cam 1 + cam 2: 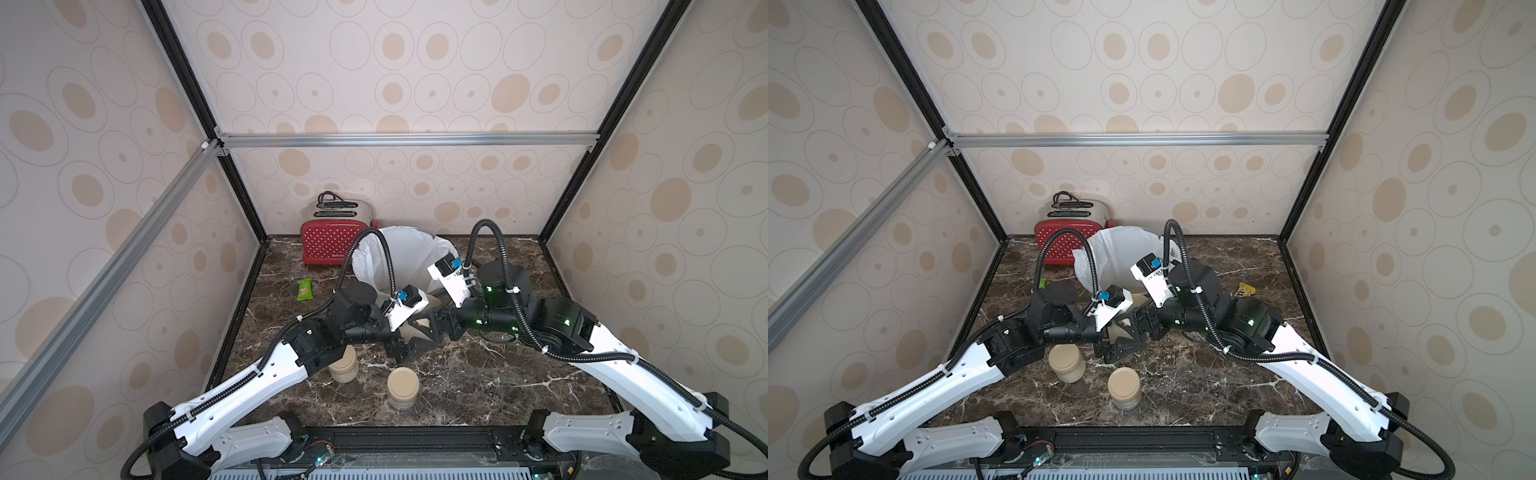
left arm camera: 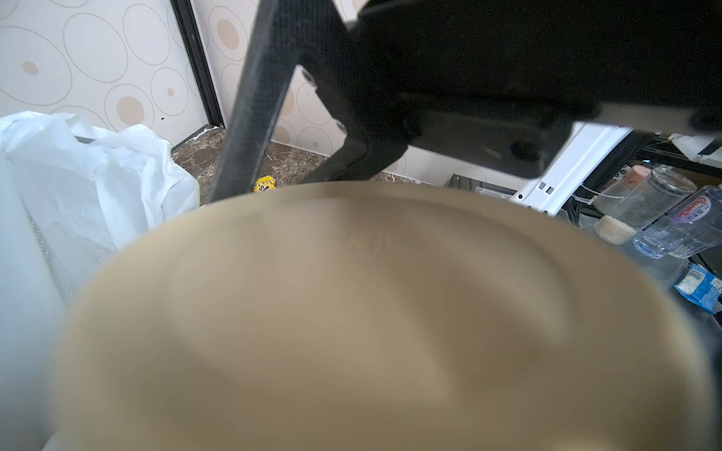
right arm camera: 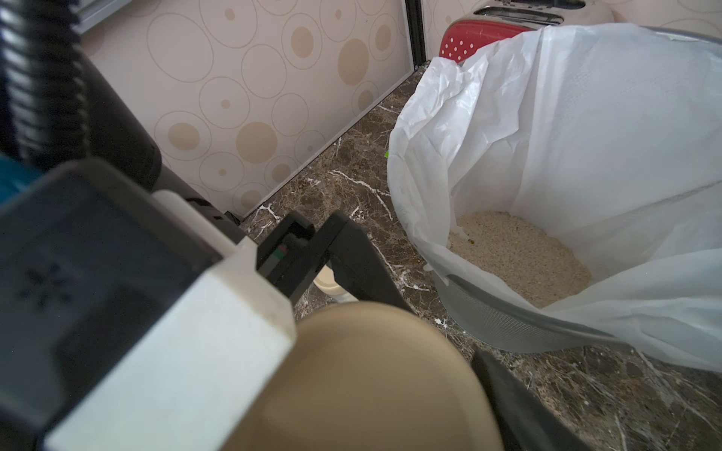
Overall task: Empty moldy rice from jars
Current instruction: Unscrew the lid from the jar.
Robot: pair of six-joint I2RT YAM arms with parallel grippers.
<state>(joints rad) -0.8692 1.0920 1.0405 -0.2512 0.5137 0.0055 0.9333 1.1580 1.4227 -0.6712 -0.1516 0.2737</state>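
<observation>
The right gripper [image 1: 419,334] is presented with its fingers [image 2: 254,117] apart, one to each side of the beige lid [image 3: 371,371]. Whether they already touch its rim cannot be told. The fingers of the left gripper [image 1: 399,347] most likely grip the jar. The jar [image 1: 1112,332] is judged to be carried by them, since its lid lies close before the left wrist camera.

The step in hand is judged to be lid removal. The right fingers should be closed squarely across the widest line of the lid. The jar should be held steady, mouth up, until the lid is free, so that nothing is spilled on the marble table [image 1: 478,374]. The lid should be drawn off along the jar's axis, not levered.

The lined bin [image 3: 508,324] stands just beyond the grippers, and moldy rice [image 3: 519,254] is seen lying in its bottom. A second jar [image 1: 343,365] and a third jar [image 1: 402,388], lids on, stand nearer the robot's base.
</observation>
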